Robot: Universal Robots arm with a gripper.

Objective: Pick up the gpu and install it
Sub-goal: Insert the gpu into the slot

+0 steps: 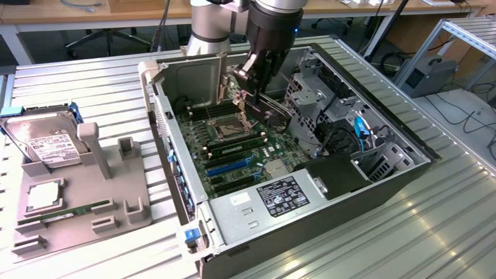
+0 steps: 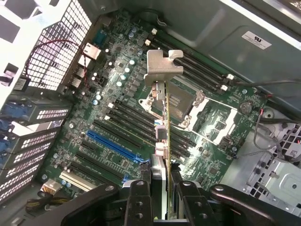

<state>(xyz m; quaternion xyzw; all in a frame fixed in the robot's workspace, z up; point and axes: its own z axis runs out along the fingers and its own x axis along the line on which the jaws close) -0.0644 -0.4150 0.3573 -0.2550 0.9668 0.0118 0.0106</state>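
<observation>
**Thin dark rectangular gpu (image 2: 166,120) hanging over the green motherboard (image 2: 221,117)**

The gpu is hanging edge-on inside the open grey metal computer case (image 1: 165,116), its silvery metal end bracket (image 2: 162,66) pointing away from the wrist. The arm's black fingers (image 2: 138,202) are clamping the card from both flat sides, partly closed to its thin width. In the exterior view it is hovering at about two o'clock from the square processor socket (image 1: 230,123). At nine o'clock from the case, a grey moulded parts holder (image 1: 116,174) is resting on the ribbed metal bench (image 1: 434,232). It is carrying a silver hard drive (image 1: 46,144) at its ten o'clock corner and a slim green RAM stick (image 1: 66,214) near its six o'clock edge.
</observation>
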